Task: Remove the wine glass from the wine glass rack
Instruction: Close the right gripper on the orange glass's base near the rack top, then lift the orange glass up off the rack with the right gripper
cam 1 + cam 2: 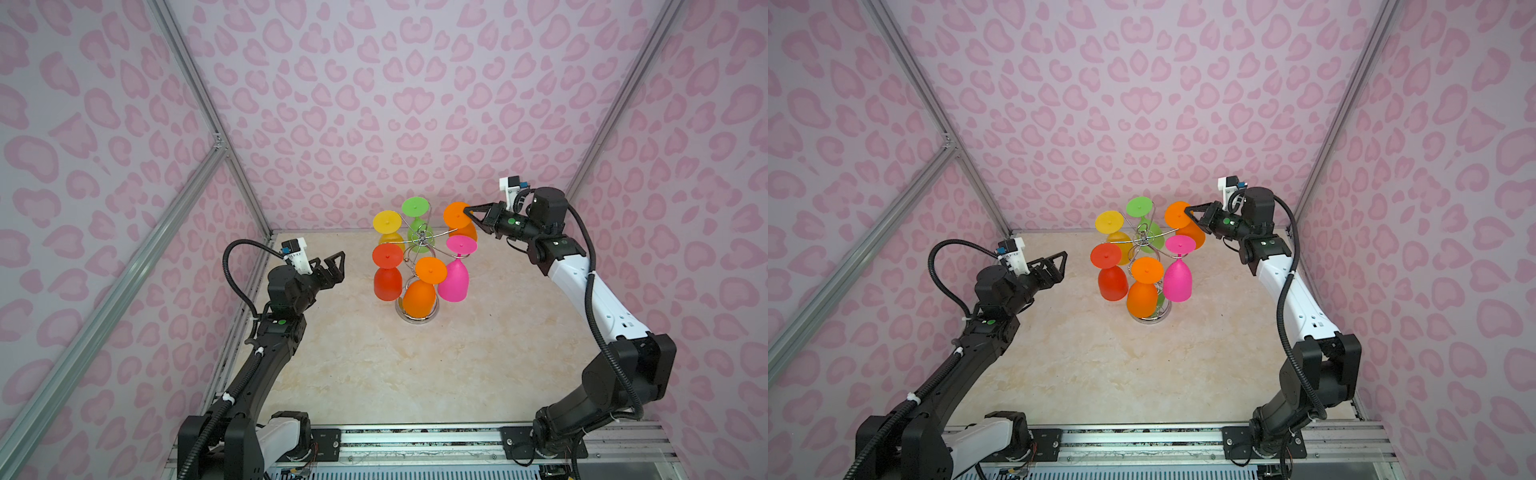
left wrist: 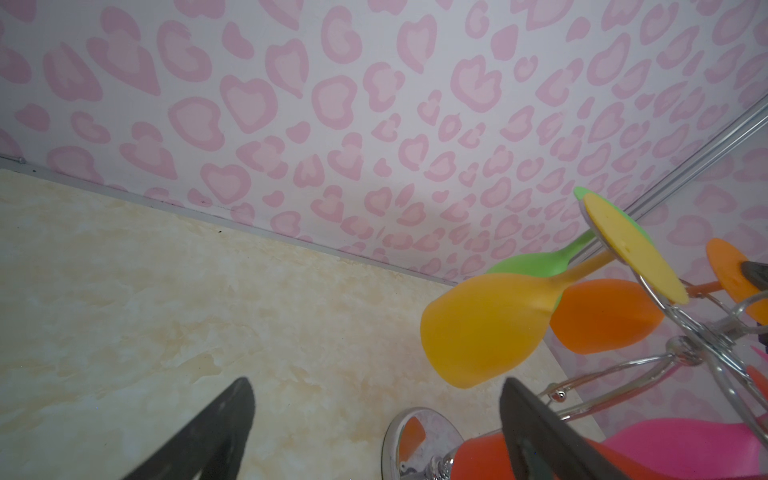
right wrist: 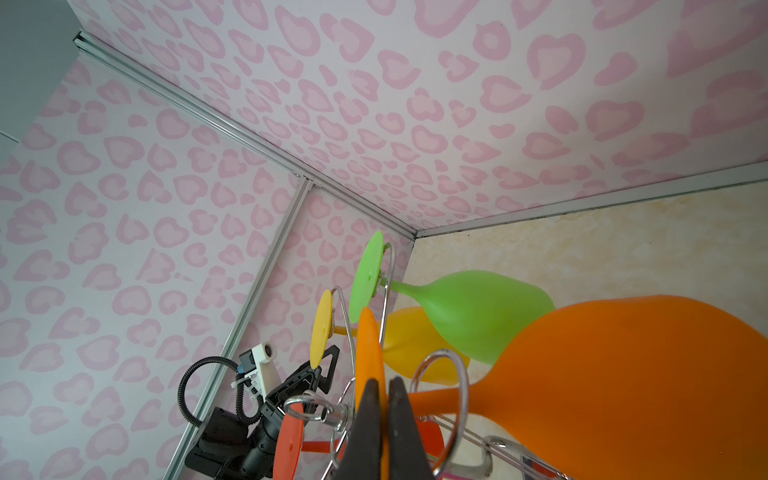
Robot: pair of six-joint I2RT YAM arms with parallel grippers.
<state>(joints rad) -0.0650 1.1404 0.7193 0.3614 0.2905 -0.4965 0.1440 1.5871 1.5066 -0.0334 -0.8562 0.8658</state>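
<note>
The right gripper (image 1: 471,211) is pinched tight on the foot of the orange glass (image 1: 453,216) at the far right of the rack (image 1: 422,240). That glass is not off its hook, though, and five other glasses (image 1: 453,278) hang around the rack too. The left gripper (image 1: 336,268) hangs wide open and empty off the rack's left side, so I'd say the grip is made and the lifting is all to come.

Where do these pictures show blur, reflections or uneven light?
In both top views the corners are darker than the middle. In the left wrist view the left fingers are blurred, and the rack base mirrors orange. In the right wrist view the right fingers and the near orange glass look soft.
</note>
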